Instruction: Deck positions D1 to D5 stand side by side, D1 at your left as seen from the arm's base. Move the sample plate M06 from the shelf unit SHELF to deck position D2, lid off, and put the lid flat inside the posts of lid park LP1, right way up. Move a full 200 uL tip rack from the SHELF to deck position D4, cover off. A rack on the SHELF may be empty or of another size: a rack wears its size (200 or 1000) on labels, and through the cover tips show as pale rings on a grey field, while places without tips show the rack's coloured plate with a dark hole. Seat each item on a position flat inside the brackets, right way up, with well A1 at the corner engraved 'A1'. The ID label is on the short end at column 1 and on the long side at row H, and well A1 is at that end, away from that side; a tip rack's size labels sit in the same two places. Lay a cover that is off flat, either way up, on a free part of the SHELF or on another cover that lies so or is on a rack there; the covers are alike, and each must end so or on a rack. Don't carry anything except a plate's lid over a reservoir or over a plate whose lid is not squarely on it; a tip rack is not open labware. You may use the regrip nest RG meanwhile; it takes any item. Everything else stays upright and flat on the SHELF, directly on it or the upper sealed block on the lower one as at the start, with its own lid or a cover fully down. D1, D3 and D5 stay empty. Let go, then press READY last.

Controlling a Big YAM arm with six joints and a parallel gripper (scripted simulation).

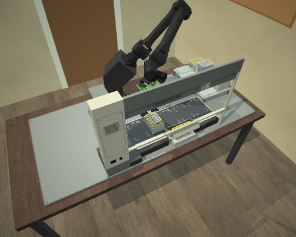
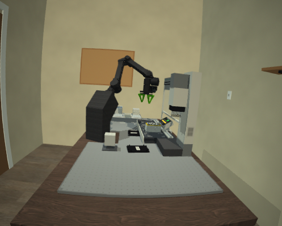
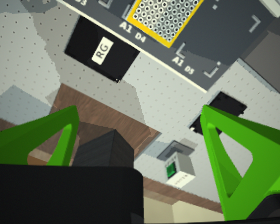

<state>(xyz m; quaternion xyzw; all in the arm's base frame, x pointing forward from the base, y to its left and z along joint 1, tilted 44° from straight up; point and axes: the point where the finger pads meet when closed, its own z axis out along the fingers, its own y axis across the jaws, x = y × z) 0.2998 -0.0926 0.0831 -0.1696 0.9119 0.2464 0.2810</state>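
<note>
My gripper [image 1: 148, 84] hangs open and empty, well above the table behind the deck, and it also shows in the exterior view [image 2: 146, 97]. In the wrist view its green fingers stand wide apart with nothing between them. A yellow-framed tip rack [image 1: 154, 119] sits uncovered on deck position D4 [image 3: 166, 15], its tips showing as pale rings. The deck [image 1: 180, 111] to the right of the rack looks bare. The shelf unit [image 1: 195, 66] at the back right holds a yellow rack [image 1: 195, 62], a blue rack [image 1: 205, 64] and pale plates [image 1: 183, 71]. I cannot read their labels.
The black regrip nest RG [image 3: 102, 49] lies on the mat beside the deck. The black lid park [image 2: 137, 148] and the white READY box [image 3: 177, 169] stand further along. The pipetting tower [image 1: 109, 131] and gantry bar [image 1: 183, 84] rise over the deck. The arm's dark base block [image 2: 101, 114] stands nearby.
</note>
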